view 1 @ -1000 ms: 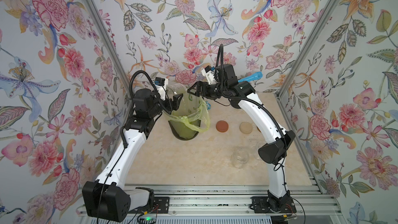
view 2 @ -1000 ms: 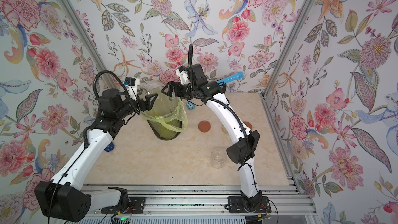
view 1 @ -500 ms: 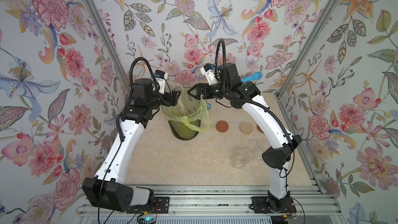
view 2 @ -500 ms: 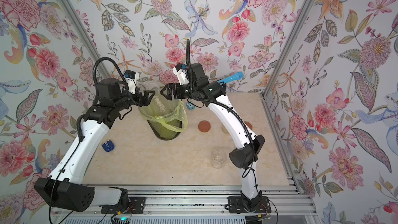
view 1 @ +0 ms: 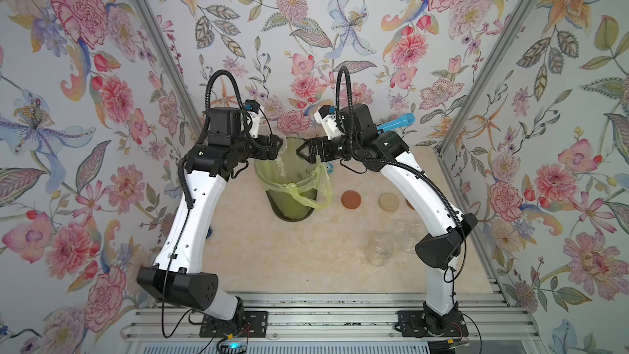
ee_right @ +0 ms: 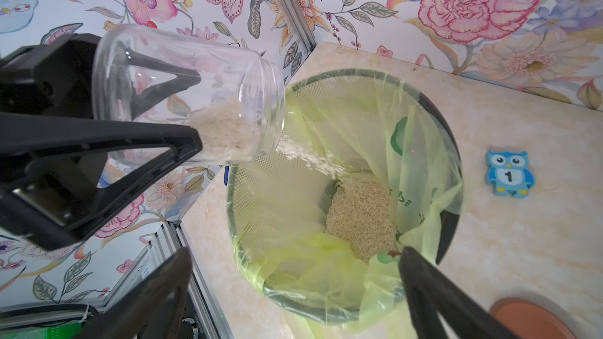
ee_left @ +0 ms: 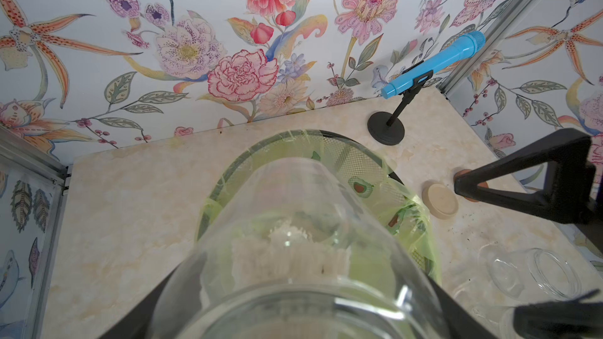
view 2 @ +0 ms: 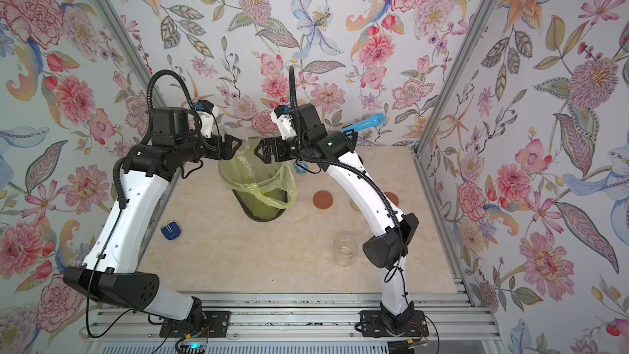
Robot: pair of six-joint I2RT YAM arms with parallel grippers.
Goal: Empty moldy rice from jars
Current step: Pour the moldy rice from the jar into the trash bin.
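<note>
Moldy rice [ee_right: 228, 128] spills from the tilted jar [ee_right: 182, 92] into the lined bin [ee_right: 434, 109]. The left gripper [view 1: 277, 148] clamps that jar, whose clear glass nearly vanishes in both top views. The right gripper [view 1: 302, 152] hangs spread wide and empty above the bin. Another empty jar [view 1: 408, 233] sits half hidden behind the right arm.
</note>
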